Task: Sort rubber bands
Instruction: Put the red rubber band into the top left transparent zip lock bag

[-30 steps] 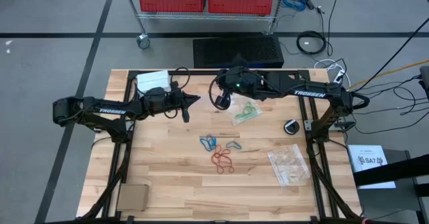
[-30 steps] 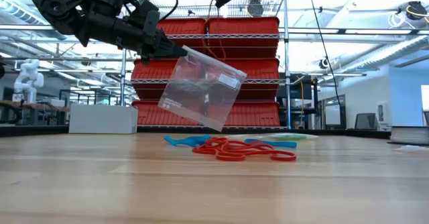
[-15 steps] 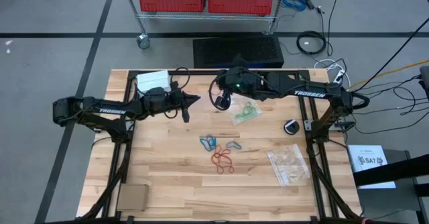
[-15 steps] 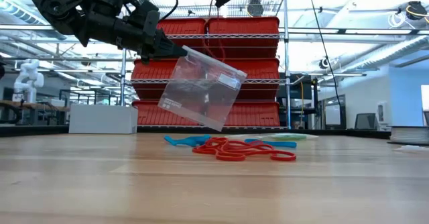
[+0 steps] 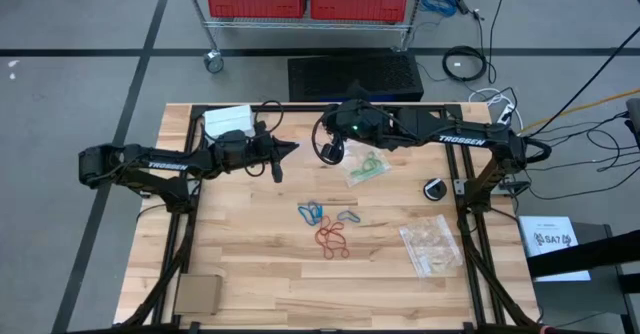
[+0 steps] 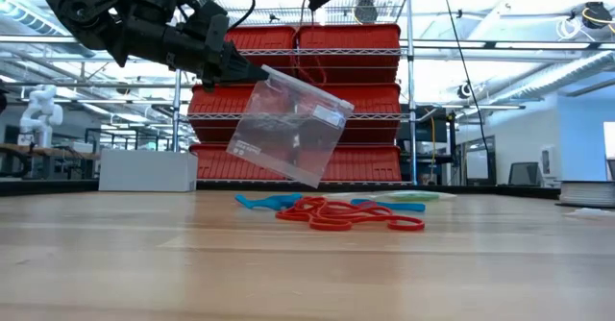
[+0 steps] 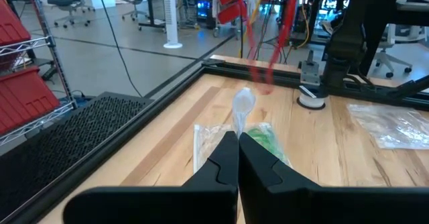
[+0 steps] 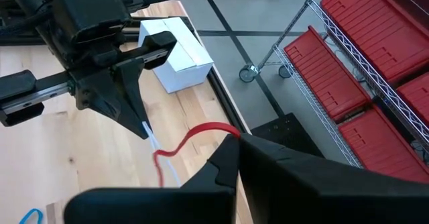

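Two arms reach toward the upper middle of the table in the high view. The left gripper (image 5: 278, 164) has its fingers pinched on the edge of a clear plastic bag (image 6: 288, 127), which hangs tilted in the low view, upper left of centre, its top corner at the fingertips and its lower corner pointing down to the right. The right gripper (image 5: 330, 152) is clamped on one red rubber band (image 8: 179, 147), which droops from its tips as a long thin loop hanging downward in the right wrist view.

Loose rubber bands (image 5: 331, 228) lie at the centre of the table in the high view: a blue cluster, a red cluster just below it and a pale loop to the right; the exact count cannot be told. A second bag (image 5: 365, 167) holding green bands lies just right of the right gripper, and a third bag (image 5: 432, 245) lies at lower right
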